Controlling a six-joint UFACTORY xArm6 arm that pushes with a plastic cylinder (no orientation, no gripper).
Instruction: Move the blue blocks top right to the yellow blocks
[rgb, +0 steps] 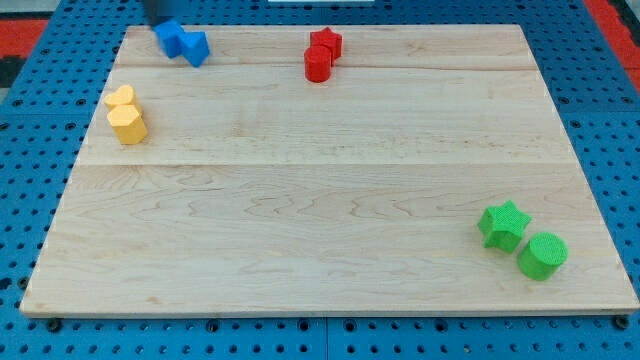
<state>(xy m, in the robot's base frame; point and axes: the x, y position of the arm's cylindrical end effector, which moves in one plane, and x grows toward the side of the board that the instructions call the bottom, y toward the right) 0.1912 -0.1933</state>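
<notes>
Two blue blocks sit touching near the view's top left: one (170, 38) on the left and one (195, 47) on its right; their shapes are hard to make out. Two yellow blocks lie below and to the left of them, a small rounded one (120, 97) above a hexagon-like one (128, 124). The dark rod comes in at the view's top edge, and my tip (159, 22) is right at the upper left side of the left blue block, seemingly touching it.
A red star (326, 42) and a red cylinder (318, 66) sit at the top middle. A green star (503, 224) and a green cylinder (542, 255) sit at the bottom right. The wooden board (330, 200) lies on a blue pegboard.
</notes>
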